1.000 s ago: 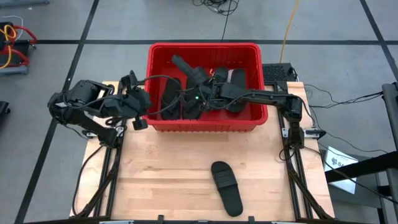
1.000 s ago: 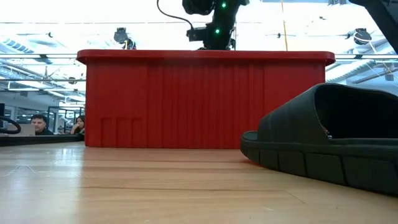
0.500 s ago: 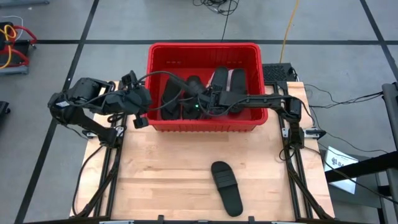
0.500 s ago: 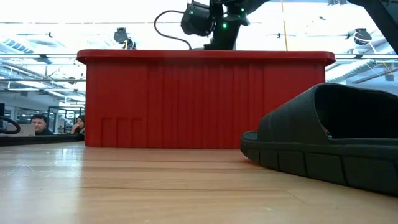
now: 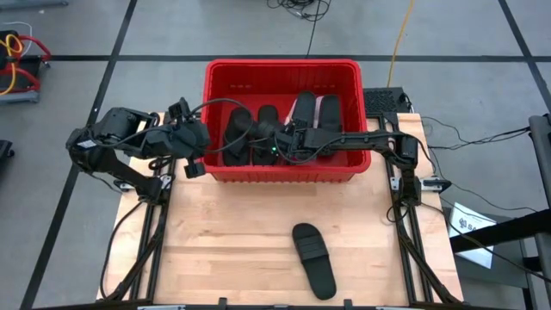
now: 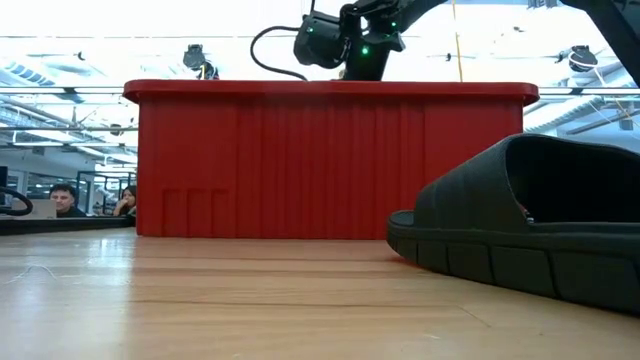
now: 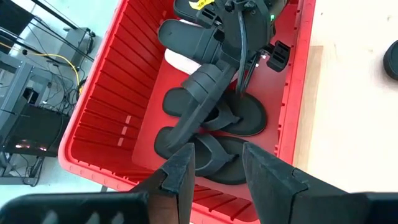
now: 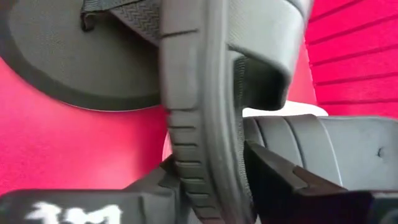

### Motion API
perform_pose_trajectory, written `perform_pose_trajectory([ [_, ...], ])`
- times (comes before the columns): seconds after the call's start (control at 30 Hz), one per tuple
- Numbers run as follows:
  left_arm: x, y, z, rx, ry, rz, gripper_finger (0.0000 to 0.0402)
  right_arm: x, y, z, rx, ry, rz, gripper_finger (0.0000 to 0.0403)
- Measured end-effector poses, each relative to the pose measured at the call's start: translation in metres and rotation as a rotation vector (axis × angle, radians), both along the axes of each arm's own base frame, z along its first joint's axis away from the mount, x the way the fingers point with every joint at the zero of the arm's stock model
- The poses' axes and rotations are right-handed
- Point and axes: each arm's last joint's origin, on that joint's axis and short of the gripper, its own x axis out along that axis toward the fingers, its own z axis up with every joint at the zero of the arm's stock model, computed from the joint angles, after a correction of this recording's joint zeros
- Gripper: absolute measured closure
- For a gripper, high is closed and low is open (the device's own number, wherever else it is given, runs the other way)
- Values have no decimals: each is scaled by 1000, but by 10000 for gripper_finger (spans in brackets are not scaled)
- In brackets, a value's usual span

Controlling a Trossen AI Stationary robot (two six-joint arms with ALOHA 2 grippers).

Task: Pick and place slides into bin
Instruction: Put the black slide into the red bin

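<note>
Spanning the far end of the bench (image 5: 224,232), the red bin (image 5: 215,164) holds several black slides. Releasing well means letting the black slide (image 8: 205,124) drop clear before lifting out. It stands on edge between the right tool's (image 5: 274,142) fingers inside the bin; whether they pinch it I cannot tell. The left tool (image 7: 214,171) hovers spread over the bin's rim. One slide (image 5: 313,258) remains on the bench, well apart.
</note>
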Motion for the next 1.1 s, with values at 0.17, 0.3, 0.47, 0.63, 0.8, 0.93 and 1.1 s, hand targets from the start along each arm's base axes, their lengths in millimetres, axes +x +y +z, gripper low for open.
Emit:
perform_pose_trajectory([
  [0.17, 0, 0, 0, 0, 1, -1, 268, 4, 6, 0, -20, 9, 52, 229],
  [0.3, 0, 0, 0, 1, 1, -1, 268, 7, 14, 3, -45, 2, 97, 186],
  [0.47, 0, 0, 0, 0, 1, -1, 268, 8, 24, 10, -47, -22, 136, 157],
  [0.63, 0, 0, 0, 0, 1, -1, 268, 5, 27, 22, -42, -53, 147, 152],
  [0.8, 0, 0, 0, 0, 1, -1, 268, -1, 29, 35, -46, -86, 145, 157],
  [0.93, 0, 0, 0, 0, 1, -1, 268, -5, 33, 44, 4, -103, 200, 160],
  [1.1, 0, 0, 0, -1, 1, -2, 268, -11, 40, 57, 117, -151, 282, 160],
])
